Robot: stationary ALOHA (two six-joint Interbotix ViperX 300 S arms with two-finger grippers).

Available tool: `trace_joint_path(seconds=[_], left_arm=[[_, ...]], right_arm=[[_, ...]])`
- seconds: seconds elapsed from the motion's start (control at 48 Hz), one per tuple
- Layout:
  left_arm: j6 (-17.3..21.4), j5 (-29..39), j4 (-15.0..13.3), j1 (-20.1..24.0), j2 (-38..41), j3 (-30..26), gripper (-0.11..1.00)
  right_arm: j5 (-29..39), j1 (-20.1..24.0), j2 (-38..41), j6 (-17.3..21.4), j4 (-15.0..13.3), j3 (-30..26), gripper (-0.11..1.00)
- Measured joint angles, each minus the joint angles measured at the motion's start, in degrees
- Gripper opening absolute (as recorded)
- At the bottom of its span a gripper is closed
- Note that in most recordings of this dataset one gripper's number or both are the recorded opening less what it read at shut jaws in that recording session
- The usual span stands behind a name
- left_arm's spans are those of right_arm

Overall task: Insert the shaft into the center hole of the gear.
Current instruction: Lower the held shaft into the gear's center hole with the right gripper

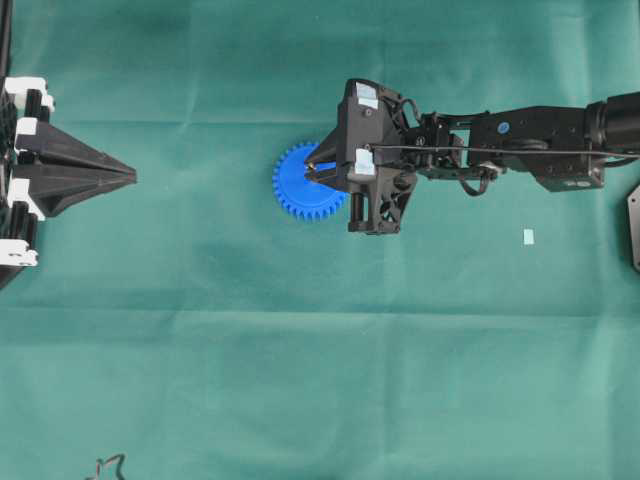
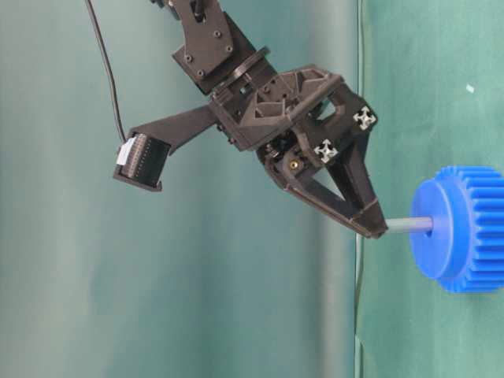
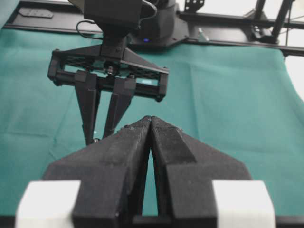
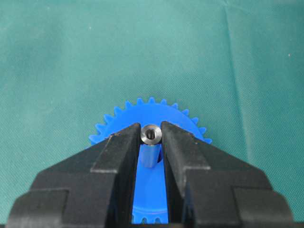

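Observation:
The blue gear [image 1: 295, 190] lies flat on the green cloth, its toothed rim clear in the right wrist view [image 4: 152, 110]. My right gripper [image 1: 318, 170] hangs over it, shut on the shaft [image 4: 151, 134], a short silvery pin seen end-on between the fingertips. From table level the shaft [image 2: 409, 225] runs from the gripper [image 2: 378, 231] straight toward the middle of the gear's raised hub [image 2: 429, 236]. The center hole is partly hidden by the shaft, which is not in it yet. My left gripper [image 1: 130, 177] rests at the left edge, shut and holding nothing [image 3: 150, 119].
A small white tag [image 1: 528, 236] lies on the cloth to the right of the gear, under the right arm. A dark bracket [image 1: 634, 225] sits at the right edge. A cable end [image 1: 108, 465] pokes in at the bottom left.

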Motion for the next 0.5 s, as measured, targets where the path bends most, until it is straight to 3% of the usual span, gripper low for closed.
trace_joint_path(seconds=[0.5], left_arm=[[0.0,0.0,0.0,0.0,-0.3,0.0,0.0]], right_arm=[[-0.3,-0.4,-2.8,0.0,0.0,0.0,0.19]])
